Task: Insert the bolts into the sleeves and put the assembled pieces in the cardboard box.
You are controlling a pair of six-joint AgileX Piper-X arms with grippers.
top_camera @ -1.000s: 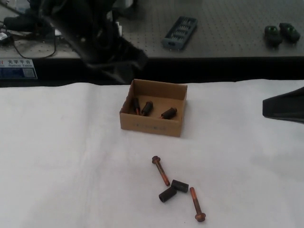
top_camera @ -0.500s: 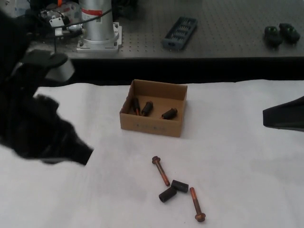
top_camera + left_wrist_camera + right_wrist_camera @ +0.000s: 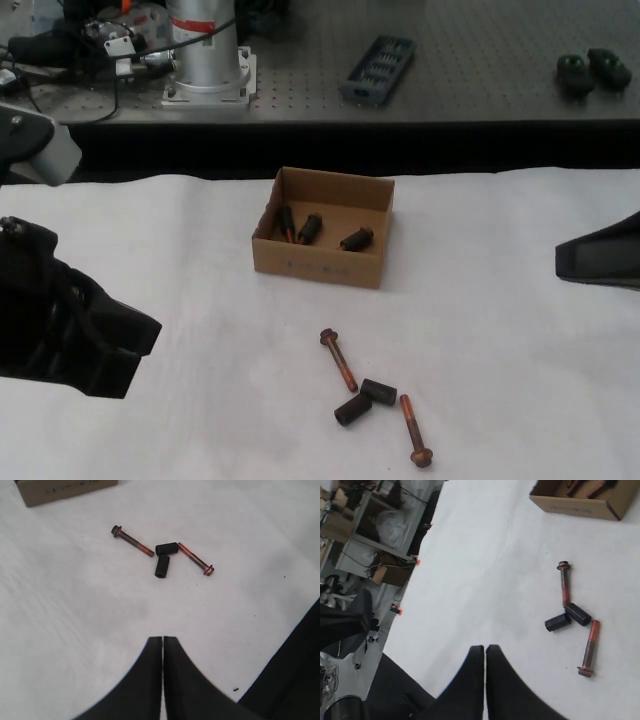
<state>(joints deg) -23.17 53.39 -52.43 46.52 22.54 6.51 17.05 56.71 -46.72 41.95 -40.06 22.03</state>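
High view: the cardboard box (image 3: 318, 268) is seen at the centre of the frame, with three assembled pieces (image 3: 310, 228) lying inside it. Lower in the middle, the upper bolt (image 3: 339, 360), the lower bolt (image 3: 411, 430), the upper sleeve (image 3: 379, 391) and the lower sleeve (image 3: 352, 409) lie loose on the white sheet (image 3: 200, 420), the sleeves close together between the bolts. The left arm (image 3: 70, 335) is held at the lower left and the right arm (image 3: 600, 255) at the right edge, both well apart from the parts. The left gripper (image 3: 163, 640) and the right gripper (image 3: 485, 648) are each pressed together with nothing pinched. The step in hand is judged to be the approach for another pairing. Next, the fingers must be spread and a bolt and a sleeve picked up.
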